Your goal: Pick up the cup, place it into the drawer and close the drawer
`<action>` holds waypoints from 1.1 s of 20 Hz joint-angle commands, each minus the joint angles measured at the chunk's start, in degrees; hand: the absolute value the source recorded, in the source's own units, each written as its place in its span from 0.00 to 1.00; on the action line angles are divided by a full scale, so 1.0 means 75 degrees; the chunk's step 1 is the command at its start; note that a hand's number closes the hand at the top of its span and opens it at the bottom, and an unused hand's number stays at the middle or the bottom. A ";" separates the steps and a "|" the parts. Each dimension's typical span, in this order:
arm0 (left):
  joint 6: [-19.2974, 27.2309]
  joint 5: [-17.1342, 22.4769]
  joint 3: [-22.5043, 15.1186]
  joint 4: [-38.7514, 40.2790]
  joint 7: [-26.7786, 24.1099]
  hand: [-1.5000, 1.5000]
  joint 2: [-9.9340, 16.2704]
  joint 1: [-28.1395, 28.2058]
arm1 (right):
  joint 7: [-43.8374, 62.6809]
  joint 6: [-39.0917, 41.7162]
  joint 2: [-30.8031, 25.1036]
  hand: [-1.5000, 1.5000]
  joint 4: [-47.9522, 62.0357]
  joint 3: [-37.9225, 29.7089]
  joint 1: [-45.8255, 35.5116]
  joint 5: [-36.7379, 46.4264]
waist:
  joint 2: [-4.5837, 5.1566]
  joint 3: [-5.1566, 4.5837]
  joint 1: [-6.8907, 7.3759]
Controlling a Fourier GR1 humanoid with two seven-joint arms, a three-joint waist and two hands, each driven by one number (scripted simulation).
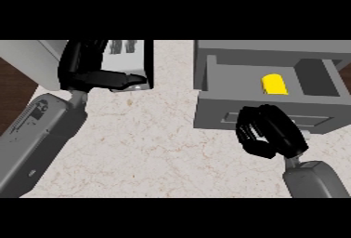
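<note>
The yellow cup [275,84] is lying inside the open drawer [269,118], at about two o'clock. The right hand [269,132], fingers curled and holding nothing, is sitting against the drawer front at four o'clock. Closing appears to be the step in hand; next is pushing the front inward. The left hand [96,69] is resting open at eleven o'clock over the tabletop [151,148].

No text, label, brand, number or sign can be read on anything in view; the small pale marks on the left grey forearm [37,116] are too indistinct to make out.
</note>
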 commanded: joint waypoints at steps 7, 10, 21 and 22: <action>-0.0687 0.0017 0.0607 -0.1143 -0.0204 0.00 0.0725 0.1791 | -0.1248 -0.1715 0.0565 1.00 0.4787 -0.0345 -0.2252 0.1148 | 0.0050 0.0008 -0.0026; -0.1205 0.0029 0.0858 -0.0757 -0.0584 0.00 0.0687 0.1994 | -0.1785 -0.2197 0.0696 1.00 0.6196 -0.0659 -0.3029 0.1157 | 0.0099 0.0009 -0.0022; -0.1687 0.0116 0.1098 -0.1294 -0.0504 0.00 0.0823 0.2507 | -0.2070 -0.1826 0.0287 1.00 0.9313 -0.1694 -0.5462 0.0879 | 0.0242 0.0021 0.0363; -0.1903 0.0031 0.1063 -0.1059 -0.0763 0.00 0.0772 0.2670 | -0.2022 -0.1887 0.0330 1.00 0.9429 -0.1726 -0.5516 0.0873 | 0.0252 0.0015 0.0306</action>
